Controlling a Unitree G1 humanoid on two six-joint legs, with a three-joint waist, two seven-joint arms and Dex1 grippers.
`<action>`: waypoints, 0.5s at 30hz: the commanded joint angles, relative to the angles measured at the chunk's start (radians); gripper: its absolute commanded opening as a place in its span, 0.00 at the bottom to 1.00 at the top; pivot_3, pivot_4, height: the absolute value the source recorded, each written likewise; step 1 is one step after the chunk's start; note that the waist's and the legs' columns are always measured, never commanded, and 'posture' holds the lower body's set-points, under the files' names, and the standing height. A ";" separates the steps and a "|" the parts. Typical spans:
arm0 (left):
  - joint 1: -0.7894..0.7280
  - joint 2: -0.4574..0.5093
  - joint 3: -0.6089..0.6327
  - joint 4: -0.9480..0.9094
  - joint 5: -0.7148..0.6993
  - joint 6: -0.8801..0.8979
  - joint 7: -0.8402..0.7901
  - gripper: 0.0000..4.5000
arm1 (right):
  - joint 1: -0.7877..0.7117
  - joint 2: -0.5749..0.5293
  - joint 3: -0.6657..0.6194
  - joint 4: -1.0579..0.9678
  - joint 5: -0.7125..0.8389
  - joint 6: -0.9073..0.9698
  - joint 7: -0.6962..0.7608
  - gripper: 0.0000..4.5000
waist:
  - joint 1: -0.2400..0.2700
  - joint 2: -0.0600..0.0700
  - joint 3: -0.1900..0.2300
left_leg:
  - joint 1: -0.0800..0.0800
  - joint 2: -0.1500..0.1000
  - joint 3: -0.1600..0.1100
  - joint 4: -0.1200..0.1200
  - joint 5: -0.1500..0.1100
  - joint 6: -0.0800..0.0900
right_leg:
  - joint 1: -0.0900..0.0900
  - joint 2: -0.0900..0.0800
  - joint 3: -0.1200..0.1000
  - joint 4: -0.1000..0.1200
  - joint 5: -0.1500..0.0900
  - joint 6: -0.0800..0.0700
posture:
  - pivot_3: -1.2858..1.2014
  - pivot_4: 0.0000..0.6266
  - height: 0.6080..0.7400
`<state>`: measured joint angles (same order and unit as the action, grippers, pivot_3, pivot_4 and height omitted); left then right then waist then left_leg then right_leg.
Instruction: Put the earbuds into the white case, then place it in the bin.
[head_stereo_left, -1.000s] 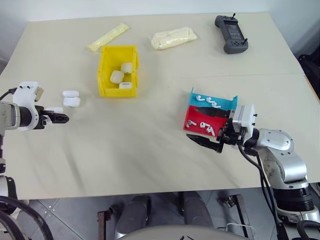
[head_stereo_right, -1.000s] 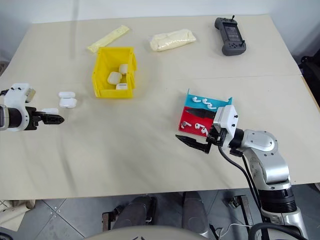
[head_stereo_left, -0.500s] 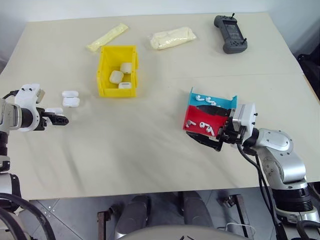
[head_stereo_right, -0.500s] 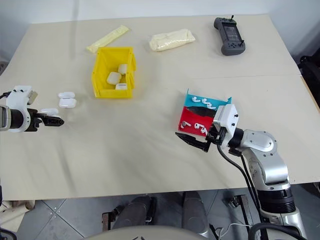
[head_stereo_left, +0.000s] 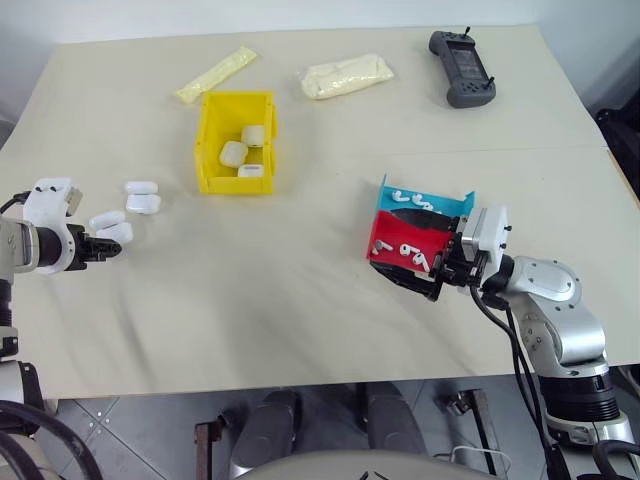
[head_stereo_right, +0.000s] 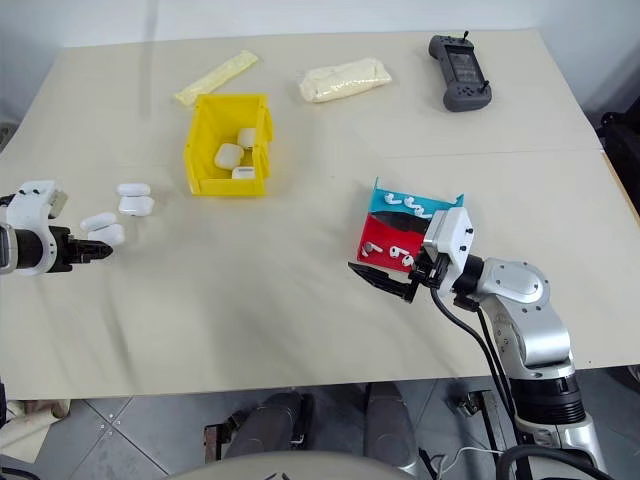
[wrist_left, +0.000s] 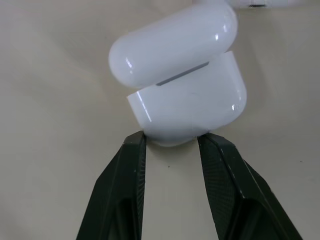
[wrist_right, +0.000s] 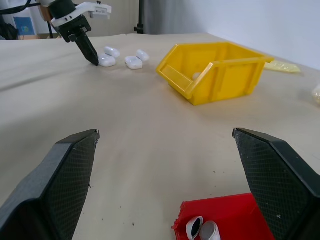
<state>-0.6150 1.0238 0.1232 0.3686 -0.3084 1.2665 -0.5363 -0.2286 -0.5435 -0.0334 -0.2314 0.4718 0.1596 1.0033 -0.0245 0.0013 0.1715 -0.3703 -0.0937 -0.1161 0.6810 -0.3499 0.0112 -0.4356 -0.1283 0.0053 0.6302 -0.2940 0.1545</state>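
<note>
Beige table (head_stereo_left: 300, 290), left claw (wrist_left: 170, 142) part open at edge of white case (wrist_left: 187, 107)

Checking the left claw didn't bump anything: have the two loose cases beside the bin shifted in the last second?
No. The two loose cases lie just left of the yellow bin, same spot as before.

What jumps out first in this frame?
The bright yellow bin at mid-table, with white cases inside, and the red and blue tray of earbuds near the right pincer, which is open. At the table's left edge, the left pincer is part open at the edge of a white case whose lid is ajar.
</note>
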 joint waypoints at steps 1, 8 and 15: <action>0.063 0.007 0.087 -0.071 0.001 -0.022 0.017 0.37 | -0.005 -0.001 -0.002 -0.010 0.008 -0.016 0.009 1.00 | -0.001 0.000 0.000 | 0.000 0.000 0.000 0.000 0.000 0.000 | 0.000 0.000 0.000 0.001 0.000 0.000 | 0.52 0.24 1.00; 0.115 0.017 0.109 -0.171 -0.012 0.027 0.004 0.58 | -0.025 -0.007 0.005 0.014 0.006 -0.015 0.030 1.00 | 0.003 0.000 0.000 | 0.000 0.000 0.000 0.001 0.000 0.000 | 0.001 -0.001 0.000 0.000 0.000 0.000 | 0.52 0.24 1.00; -0.041 0.029 0.054 -0.110 -0.007 0.177 0.007 1.00 | -0.031 -0.003 0.009 0.025 0.002 -0.018 0.037 1.00 | 0.014 -0.001 0.000 | 0.000 -0.001 0.000 0.001 0.000 0.000 | 0.001 -0.001 0.000 0.001 0.000 0.000 | 0.52 0.24 1.00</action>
<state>-0.6340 1.0337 0.1796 0.2493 -0.3152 1.4270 -0.5263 -0.2518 -0.5447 -0.0210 -0.1927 0.4693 0.1560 1.0369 -0.0104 0.0005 0.1710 -0.3700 -0.0947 -0.1156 0.6821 -0.3501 0.0115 -0.4350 -0.1291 0.0052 0.6311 -0.2940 0.1546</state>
